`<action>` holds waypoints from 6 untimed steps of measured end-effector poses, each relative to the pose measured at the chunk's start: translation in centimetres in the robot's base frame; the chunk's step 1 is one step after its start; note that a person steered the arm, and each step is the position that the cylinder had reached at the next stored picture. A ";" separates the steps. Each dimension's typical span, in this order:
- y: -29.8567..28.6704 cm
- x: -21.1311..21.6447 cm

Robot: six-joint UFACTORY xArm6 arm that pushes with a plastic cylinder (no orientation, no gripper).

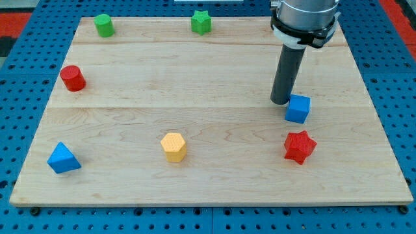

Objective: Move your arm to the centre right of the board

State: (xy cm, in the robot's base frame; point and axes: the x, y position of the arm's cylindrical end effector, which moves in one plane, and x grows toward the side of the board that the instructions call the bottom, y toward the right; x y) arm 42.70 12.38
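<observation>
My tip (280, 101) stands on the board (195, 71) in its right half, at about mid-height, so I judge the centre-right target to be close, a little further toward the view's right. There are no fingers on this rig to report: the arm ends in a plain dark rod, matte and cylindrical, under a black-and-white collar.

Nearest object: the blue cube (298, 108), just beside my tip on its lower-right side, touching or nearly so; I cannot tell which. Below that sits the red star (299, 146), near the cube but apart from it.

Risk finding: the cube lies directly on the line toward the right edge. A straight slide that way would likely shove it along, and a slightly downward heading could drive it into the red star. A route that passes above the cube looks safer.

Further out: the yellow hexagonal block (174, 146) at lower centre, the blue triangular block (63, 158) at lower left, the red cylinder (73, 78) at the left edge, the green cylinder (104, 25) at upper left and the green star (201, 22) at top centre. All are well apart from my tip.

Surfaces: the board is pale wood with visible grain and plank seams; the blocks look smooth and solid-coloured. A blue perforated base (390, 97) surrounds the board.
</observation>
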 end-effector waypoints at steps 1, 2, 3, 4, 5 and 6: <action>0.4 -2.1; 2.7 -2.5; 5.6 -2.0; 8.6 0.4; 10.7 2.2; 10.7 1.5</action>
